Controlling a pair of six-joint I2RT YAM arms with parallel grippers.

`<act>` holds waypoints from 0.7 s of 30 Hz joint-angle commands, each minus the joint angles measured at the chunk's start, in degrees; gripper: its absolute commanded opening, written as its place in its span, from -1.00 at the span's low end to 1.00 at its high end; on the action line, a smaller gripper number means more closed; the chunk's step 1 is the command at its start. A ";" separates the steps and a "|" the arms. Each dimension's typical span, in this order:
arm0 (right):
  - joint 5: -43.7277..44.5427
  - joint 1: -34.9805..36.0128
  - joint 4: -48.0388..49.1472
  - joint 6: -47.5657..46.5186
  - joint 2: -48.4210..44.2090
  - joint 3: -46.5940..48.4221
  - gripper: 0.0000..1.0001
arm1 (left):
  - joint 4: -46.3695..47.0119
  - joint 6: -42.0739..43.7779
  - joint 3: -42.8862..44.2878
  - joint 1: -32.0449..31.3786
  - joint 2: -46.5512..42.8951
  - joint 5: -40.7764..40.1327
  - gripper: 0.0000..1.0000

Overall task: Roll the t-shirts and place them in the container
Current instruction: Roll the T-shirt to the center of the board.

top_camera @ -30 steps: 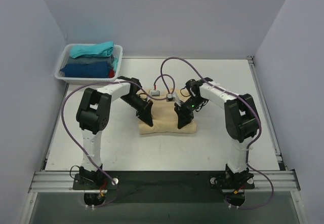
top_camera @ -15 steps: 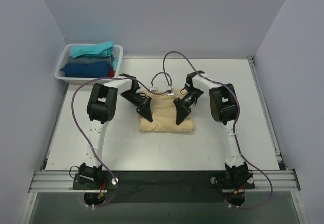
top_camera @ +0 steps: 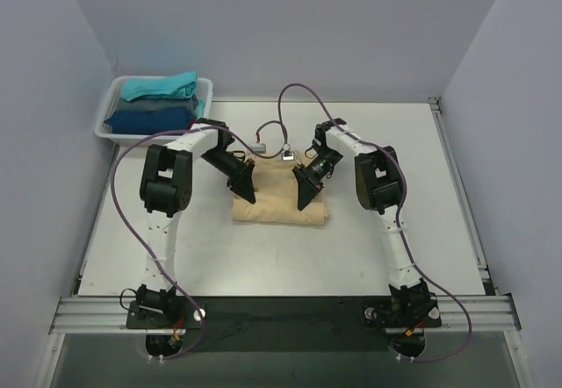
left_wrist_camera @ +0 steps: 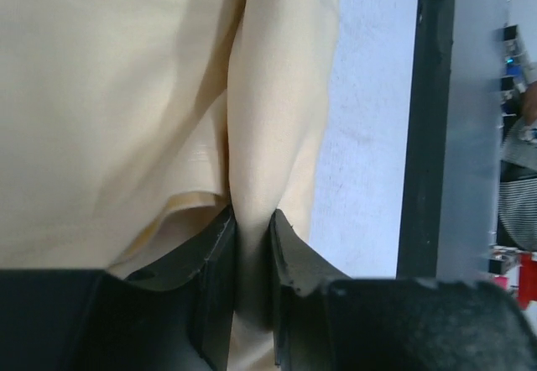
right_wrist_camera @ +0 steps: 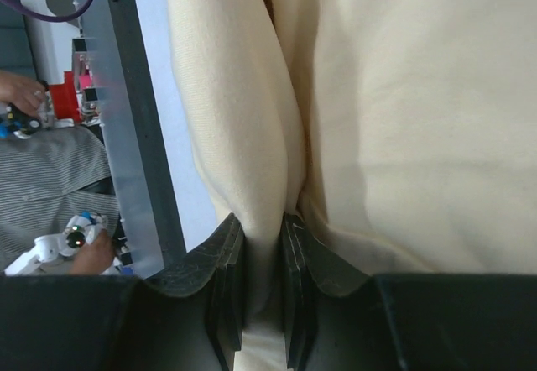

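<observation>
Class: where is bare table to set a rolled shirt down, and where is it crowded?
Bare: table right of the beige t-shirt, and the strip between it and the arm bases. Crowded: basket corner, shirt's far edge.

Both arms reach forward, wrists angled inward and down — the left gripper [top_camera: 247, 195] and right gripper [top_camera: 303, 202] each nearly closed, pinching a fold of the tan t-shirt [top_camera: 277, 208].

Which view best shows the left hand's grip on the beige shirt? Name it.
Left wrist: the left hand closed on a fold of the beige shirt, close up. Top view: the hand on the shirt, grip hidden. Right wrist: only the right hand making its own pinch.
</observation>
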 commanded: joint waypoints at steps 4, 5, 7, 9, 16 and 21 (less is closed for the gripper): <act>7.20 0.83 -12.95 0.47 2.16 1.45 -0.70 | -6.63 2.43 2.28 1.70 -19.67 -7.92 -0.17; 7.03 0.83 -12.86 0.65 2.08 1.45 -0.70 | 0.27 0.32 -1.64 1.53 -22.05 -8.00 -0.14; 6.76 0.74 -12.86 0.03 1.73 1.54 -0.70 | 9.52 -5.14 -7.45 -0.22 -30.28 -11.33 -0.13; 7.02 0.74 -12.86 0.12 2.25 2.15 -0.70 | 26.02 -9.78 -19.87 -4.94 -36.90 -22.59 -0.11; 8.78 1.00 -12.86 4.78 5.68 5.67 -0.71 | 82.81 -0.34 -67.48 -24.01 -67.05 -49.20 0.59; 9.40 1.35 -12.86 6.01 6.38 6.37 -0.72 | 98.48 5.90 -77.60 -30.36 -65.86 -56.24 0.60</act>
